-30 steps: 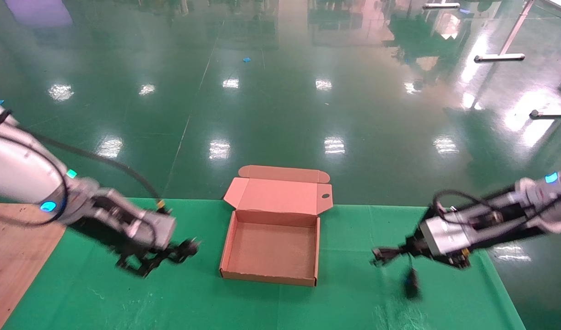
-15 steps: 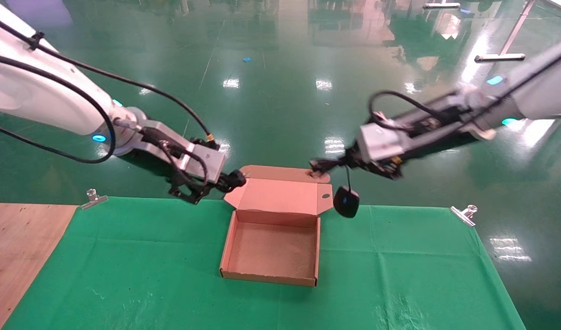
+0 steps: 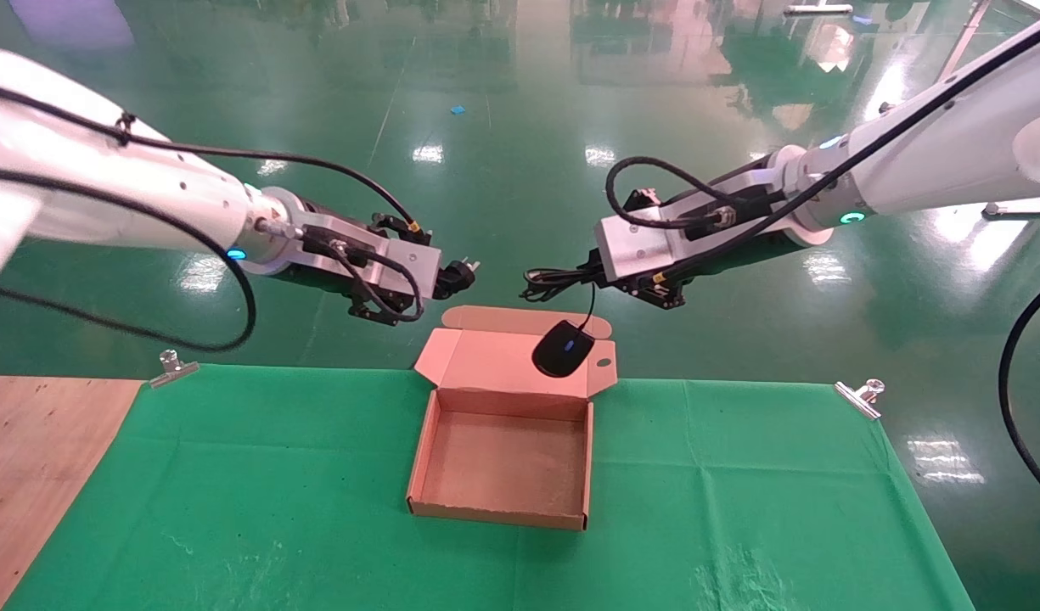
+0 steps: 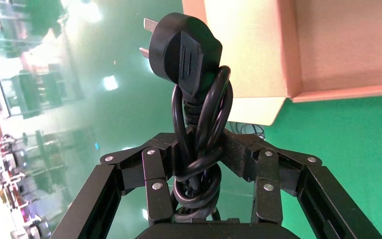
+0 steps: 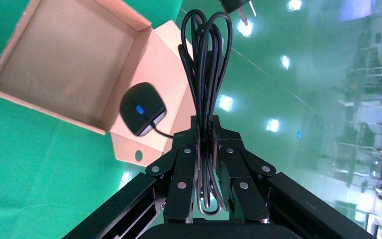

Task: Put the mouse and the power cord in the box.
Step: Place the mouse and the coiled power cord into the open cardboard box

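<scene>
Holding the power cord (image 4: 196,119) clamped in our left gripper (image 4: 199,154) and the mouse (image 3: 563,349) dangling by its cable from our shut right gripper (image 5: 206,137), we should lower both slowly into the box (image 3: 503,462).

box (image 3: 504,462) open-topped, raised lid (image 3: 511,363) behind

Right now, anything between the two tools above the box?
Head view: bare air between the left tool, shut on the power cord, and the right tool, only green floor behind. The mouse dangles lower, over the box lid.
</scene>
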{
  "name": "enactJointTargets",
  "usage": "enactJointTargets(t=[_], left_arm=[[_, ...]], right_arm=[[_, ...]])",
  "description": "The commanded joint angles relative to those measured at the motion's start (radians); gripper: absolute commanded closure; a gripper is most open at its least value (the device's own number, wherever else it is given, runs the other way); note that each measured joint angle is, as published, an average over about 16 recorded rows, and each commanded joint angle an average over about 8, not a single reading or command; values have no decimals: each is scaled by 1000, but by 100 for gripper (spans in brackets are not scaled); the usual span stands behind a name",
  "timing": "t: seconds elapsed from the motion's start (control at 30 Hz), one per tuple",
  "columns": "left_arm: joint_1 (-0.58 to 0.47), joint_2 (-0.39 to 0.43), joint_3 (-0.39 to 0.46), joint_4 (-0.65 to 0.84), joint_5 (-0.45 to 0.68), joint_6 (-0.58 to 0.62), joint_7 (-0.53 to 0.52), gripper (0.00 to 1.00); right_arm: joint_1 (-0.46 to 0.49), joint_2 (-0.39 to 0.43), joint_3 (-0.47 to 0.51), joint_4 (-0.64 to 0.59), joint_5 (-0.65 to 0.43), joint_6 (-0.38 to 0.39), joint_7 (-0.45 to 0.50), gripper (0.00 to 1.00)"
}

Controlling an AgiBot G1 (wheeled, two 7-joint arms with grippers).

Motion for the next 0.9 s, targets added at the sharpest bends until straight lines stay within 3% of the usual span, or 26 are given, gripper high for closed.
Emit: enactJointTargets(t=[0.03,0.3,0.47,0.73,0.9], left_arm=[[15,0,-2,-3,-8,-33,-1,100],[123,6,-10,-69,-77,-92,62,98],[236,14,20,-137,-101,-183,79,88],[363,19,143,-256,-61,-415,-14,75],[403,19,214,-288,-54,-487,-88,66]], right_arm=[[-3,-3,1,3,4,10,0,100],[-3,14,3,-12,11,3,-2,100],[0,28,5,-32,15,-25,-11,100],[0,42,6,-53,18,-57,-31,100],[-5,46,8,-61,20,-52,-39,100]])
